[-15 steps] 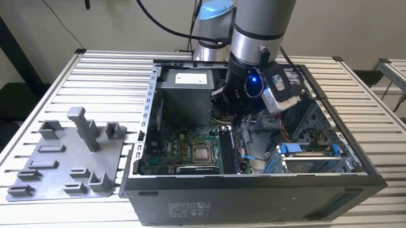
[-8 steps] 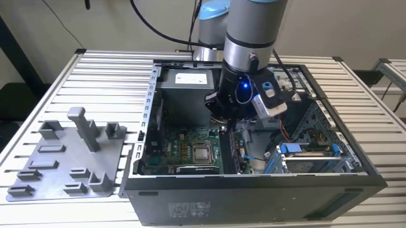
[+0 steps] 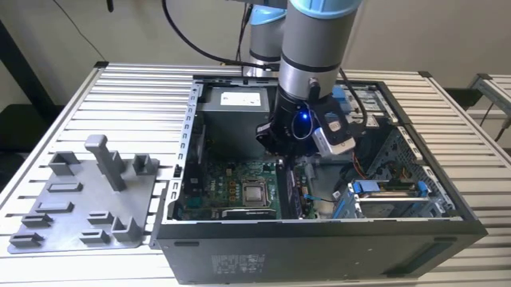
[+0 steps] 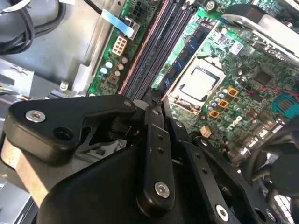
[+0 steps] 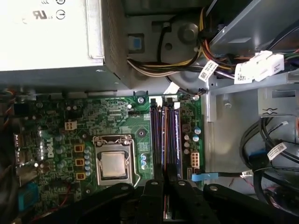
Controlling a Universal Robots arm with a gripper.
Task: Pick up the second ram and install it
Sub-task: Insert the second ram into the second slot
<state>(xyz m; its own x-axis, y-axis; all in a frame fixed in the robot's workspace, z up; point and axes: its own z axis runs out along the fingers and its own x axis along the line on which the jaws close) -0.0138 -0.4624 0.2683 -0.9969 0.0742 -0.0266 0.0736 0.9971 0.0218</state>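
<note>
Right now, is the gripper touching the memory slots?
Cannot tell. In the first wrist view the gripper covers one end of the memory slots, hiding any contact or gap.

gripper (image 5: pixel 164 186) fingertips hidden behind its own black linkage in both wrist views, second ram (image 5: pixel 176 140) near end covered, power supply (image 5: pixel 51 32) cut off by frame edge

A slatted metal tabletop (image 3: pixel 72 113) of pale ribbed aluminium spans the scene. Behind it rises a plain beige wall (image 3: pixel 48 30). A second, similar table (image 3: pixel 496 89) stands at the exterior view's right edge.
</note>
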